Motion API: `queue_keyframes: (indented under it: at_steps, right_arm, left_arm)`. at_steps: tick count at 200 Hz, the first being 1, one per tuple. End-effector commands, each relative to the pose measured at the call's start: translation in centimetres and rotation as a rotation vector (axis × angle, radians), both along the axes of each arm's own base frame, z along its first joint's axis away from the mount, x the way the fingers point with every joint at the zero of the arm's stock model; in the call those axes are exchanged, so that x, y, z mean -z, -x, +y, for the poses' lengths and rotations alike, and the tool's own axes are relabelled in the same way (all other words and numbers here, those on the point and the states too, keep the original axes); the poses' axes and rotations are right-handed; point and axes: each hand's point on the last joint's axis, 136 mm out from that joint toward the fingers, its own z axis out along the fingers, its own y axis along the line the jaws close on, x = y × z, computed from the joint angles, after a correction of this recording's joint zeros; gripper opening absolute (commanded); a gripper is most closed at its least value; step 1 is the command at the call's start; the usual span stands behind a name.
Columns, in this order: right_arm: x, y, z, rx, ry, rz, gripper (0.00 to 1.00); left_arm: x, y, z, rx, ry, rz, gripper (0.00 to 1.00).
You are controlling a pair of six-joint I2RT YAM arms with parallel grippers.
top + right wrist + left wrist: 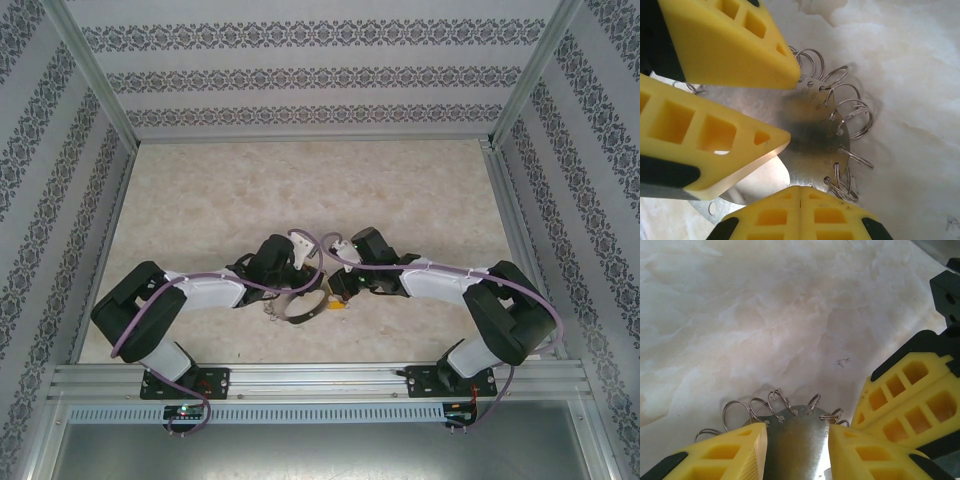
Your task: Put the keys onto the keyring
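The keyring (795,440) is a flat grey metal band with holes along its rim and a fringe of small wire rings (775,402). My left gripper (797,429) is part open around it, one yellow finger against each side of the band. In the right wrist view the band (815,135) lies just beyond my right gripper (800,189), whose fingers are pressed together at the band's edge. From above, both grippers meet over the hoop (300,312) near the front edge. The key is hidden.
The marble-patterned tabletop (300,190) stretches away behind the arms, walled by patterned panels (310,75) and an aluminium frame (320,380). In the left wrist view the right gripper's yellow fingers (907,390) crowd in close on the right.
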Motion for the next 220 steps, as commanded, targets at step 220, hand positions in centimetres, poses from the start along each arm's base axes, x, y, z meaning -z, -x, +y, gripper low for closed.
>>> queue_keyframes:
  at_steps: [220]
  right_arm:
    - [-1.9, -1.6, -1.6, 0.117, -0.054, -0.008, 0.40]
  left_arm:
    - [-0.8, -0.5, 0.8, -0.028, 0.023, -0.023, 0.43]
